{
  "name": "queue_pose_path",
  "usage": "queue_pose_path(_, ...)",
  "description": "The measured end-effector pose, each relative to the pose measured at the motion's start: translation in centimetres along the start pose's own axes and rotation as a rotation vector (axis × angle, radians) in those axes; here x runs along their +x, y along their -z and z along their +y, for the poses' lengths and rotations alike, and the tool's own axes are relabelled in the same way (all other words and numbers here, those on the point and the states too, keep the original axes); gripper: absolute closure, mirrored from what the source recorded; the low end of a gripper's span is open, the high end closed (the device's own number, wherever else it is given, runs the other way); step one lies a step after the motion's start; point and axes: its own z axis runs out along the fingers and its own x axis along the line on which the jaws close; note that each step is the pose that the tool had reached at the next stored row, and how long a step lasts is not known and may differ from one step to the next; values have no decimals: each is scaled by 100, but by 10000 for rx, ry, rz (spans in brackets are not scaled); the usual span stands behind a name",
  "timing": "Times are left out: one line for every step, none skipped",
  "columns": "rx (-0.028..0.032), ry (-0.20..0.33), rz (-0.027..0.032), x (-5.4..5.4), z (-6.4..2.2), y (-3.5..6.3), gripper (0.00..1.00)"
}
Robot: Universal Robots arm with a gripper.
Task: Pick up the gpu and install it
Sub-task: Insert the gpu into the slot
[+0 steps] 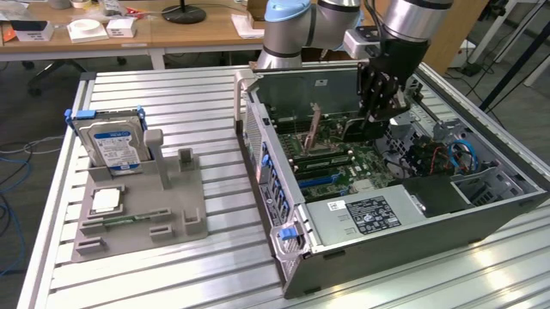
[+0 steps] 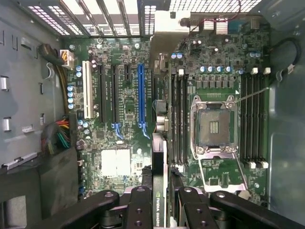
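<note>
- My pincer [image 2: 159, 202] was clamped on the gpu [image 2: 158, 157], its fingers [image 2: 138, 207] pressed against the card's two faces, with the card hanging edge-on below my wrist.
- The gpu hung inside the open computer case [image 1: 481, 219], above the motherboard [image 2: 124, 119] and not yet seated; the wrist view looked down its thin edge, which lay between the blue expansion slot [image 2: 141, 98] and the memory slots [image 2: 178, 114].
- In the exterior view, my pincer [image 1: 371, 116] was down in the case's upper part, with the dark card [image 1: 361, 129] under it.
- I judged the card stiff and fairly light, but fragile: bare board, small parts and a contact edge that would not forgive a skewed push. Holding it by the flat faces near the top edge, as I did, seemed right, since that kept the contact edge free.
- The empty processor socket [image 2: 213, 126] lay just beside the card's line, and cables [image 2: 59, 136] crowded one wall of the case, so room was tight.
- The case rested on a ribbed metal bench [image 1: 172, 270]. Toward the exterior view's left, a grey parts holder [image 1: 142, 219] carried a blue-labelled hard drive [image 1: 114, 145].
- Beyond stood wooden desks [image 1: 172, 32] with boxes and a lamp base.
</note>
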Motion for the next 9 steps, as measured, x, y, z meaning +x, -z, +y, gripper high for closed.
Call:
queue_pose_path(0, 1, -1, 2, 4, -18, 74)
queue_pose_path(0, 2, -1, 3, 10, -36, 74)
queue_pose_path(0, 2, 1, 5, 17, -54, 74)
queue_pose_path(0, 2, 1, 12, 25, -73, 74)
queue_pose_path(-1, 2, 4, 31, 29, -89, 74)
queue_pose_path(-1, 2, 1, 56, 35, -108, 74)
queue_pose_path(-1, 1, 1, 81, 45, -125, 74)
queue_pose_path(-1, 2, 1, 111, 53, -142, 74)
queue_pose_path(0, 2, 0, 144, 60, -160, 74)
